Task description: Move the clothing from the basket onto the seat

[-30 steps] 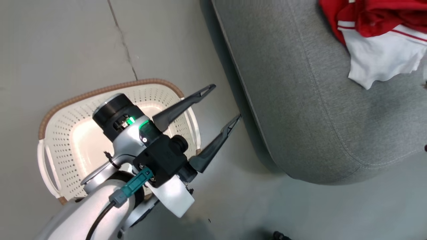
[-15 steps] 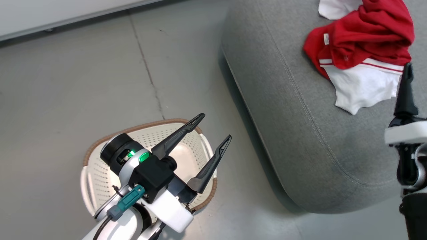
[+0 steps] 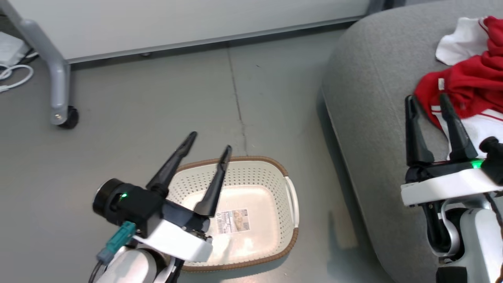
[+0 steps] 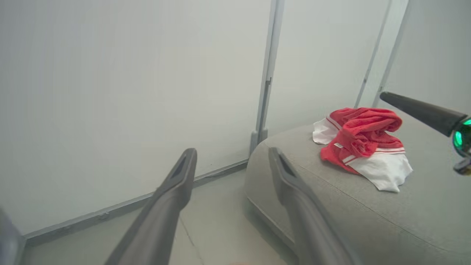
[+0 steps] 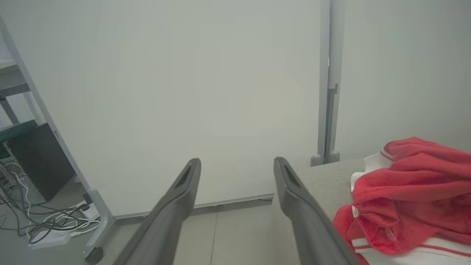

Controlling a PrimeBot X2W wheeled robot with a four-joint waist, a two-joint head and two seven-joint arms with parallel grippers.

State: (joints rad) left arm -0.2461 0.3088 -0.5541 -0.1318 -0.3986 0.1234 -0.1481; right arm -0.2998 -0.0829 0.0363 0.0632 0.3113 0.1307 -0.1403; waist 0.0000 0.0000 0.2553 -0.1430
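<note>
Left first. My left gripper [image 3: 210, 141] is spread wide and holds nothing. Its fingers hang over the far-left corner of the basket [image 3: 251, 158], which looks emptied, with the barcode sticker [image 3: 234, 221] bare on its bottom. Risk: the basket is light, so a low swing of this hand clips the rim and skids it.

Right of that is the seat [image 3: 365, 118]. My right gripper [image 3: 427, 97] is also wide and empty. The clothing [image 3: 467, 82] is heaped on the seat just ahead-right of its tips; contact unclear. Risk: a tip snags loose fabric on pull-back and drags the pile toward the seat edge.

Around: cables [image 5: 22, 215] and a castered frame leg [image 3: 58, 82] far left of my left hand, pale partition [image 3: 196, 19] ahead. I judge nothing blocks either hand.
</note>
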